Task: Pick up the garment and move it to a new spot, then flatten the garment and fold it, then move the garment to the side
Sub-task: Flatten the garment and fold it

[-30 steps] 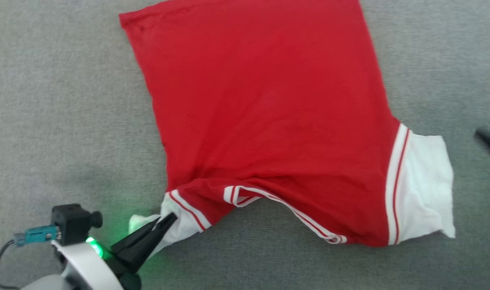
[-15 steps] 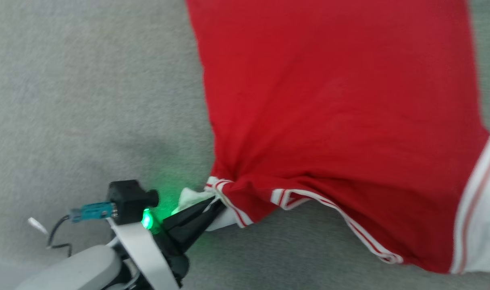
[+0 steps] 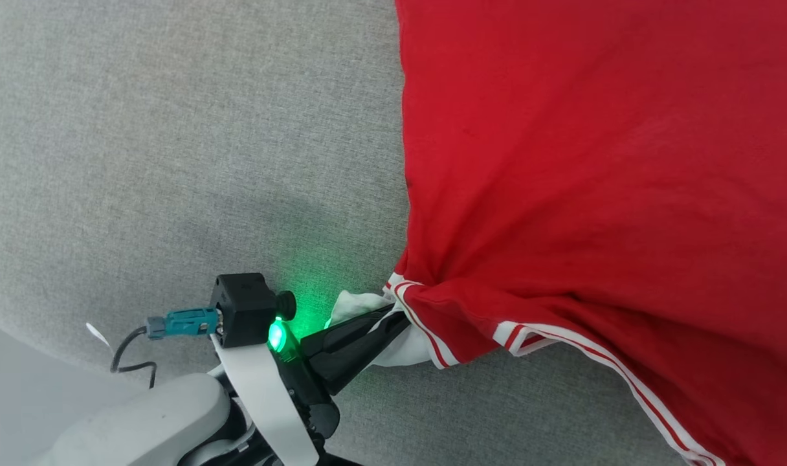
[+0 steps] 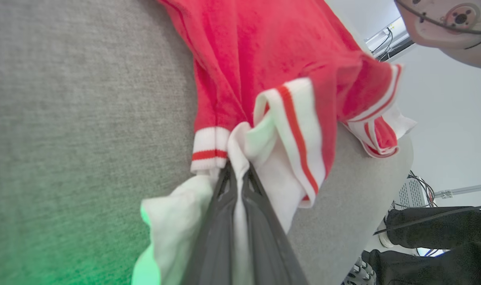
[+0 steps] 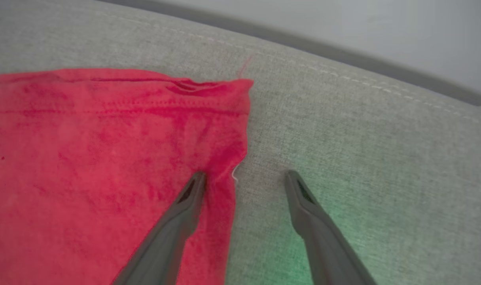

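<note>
Left pincer clamps the white sleeve of the garment, at its eight o'clock. Right pincer gapes wide, straddling the red edge.

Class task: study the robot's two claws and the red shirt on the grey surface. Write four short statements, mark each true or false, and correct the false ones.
1. The left claw is shut on the white sleeve end of the garment. True.
2. The right claw grips the garment. False: its jaws stand open and hold nothing; one finger lies over the red edge, the other over bare grey fabric.
3. The garment is folded into a neat pile. False: it lies spread out, bunched only where the sleeve is pinched.
4. The garment rests on a grey fabric surface. True.
</note>
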Controlling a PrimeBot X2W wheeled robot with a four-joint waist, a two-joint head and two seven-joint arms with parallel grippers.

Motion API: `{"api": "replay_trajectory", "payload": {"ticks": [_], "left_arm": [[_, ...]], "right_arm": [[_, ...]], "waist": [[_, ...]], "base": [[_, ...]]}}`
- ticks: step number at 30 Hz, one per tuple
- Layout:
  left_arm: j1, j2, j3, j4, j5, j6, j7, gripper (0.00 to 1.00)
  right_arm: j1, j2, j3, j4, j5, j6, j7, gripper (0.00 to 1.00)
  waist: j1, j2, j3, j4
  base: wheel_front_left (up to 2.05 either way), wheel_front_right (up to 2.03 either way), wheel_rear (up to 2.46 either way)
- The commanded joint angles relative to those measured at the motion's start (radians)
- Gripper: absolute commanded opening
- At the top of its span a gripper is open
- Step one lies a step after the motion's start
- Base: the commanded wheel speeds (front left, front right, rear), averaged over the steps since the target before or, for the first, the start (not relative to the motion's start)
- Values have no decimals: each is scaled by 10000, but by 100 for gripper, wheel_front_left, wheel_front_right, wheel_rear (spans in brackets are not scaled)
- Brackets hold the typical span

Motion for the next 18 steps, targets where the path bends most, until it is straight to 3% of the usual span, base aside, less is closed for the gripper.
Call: {"api": "replay_trajectory", "payload": {"ticks": [1,7,8,9,10,11,18], "left_arm": [[-136,-90,-41,18,-126,23,6,0],[-262,-175,-13,-111,-40,23,4,0],[-254,-180,18,-113,-41,23,4,0],[-254,-180,18,-113,-41,23,4,0],[-242,-186,50,-115,-43,23,4,0],[-233,-208,76,-108,-42,23,4,0],[40,-294,507,-85,-72,23,1,0]], "right_arm": [[-61,126,-108,431,-222,2,291,100],[-223,436,60,1061,-700,0,1111,99],[-178,507,157,1072,-638,2,1275,60],[-178,507,157,1072,-638,2,1275,60],[-184,506,229,992,-630,2,1264,37],[-233,433,246,919,-687,2,1157,0],[-472,88,227,586,-549,-1,442,0]], "waist": [[0,0,86,79],[0,0,295,192],[0,0,308,183],[0,0,308,183],[0,0,329,171],[0,0,346,160],[0,0,133,-102]], "base": [[0,0,0],[0,0,0],[0,0,0],[0,0,0],[0,0,0],[0,0,0],[0,0,0]]}}
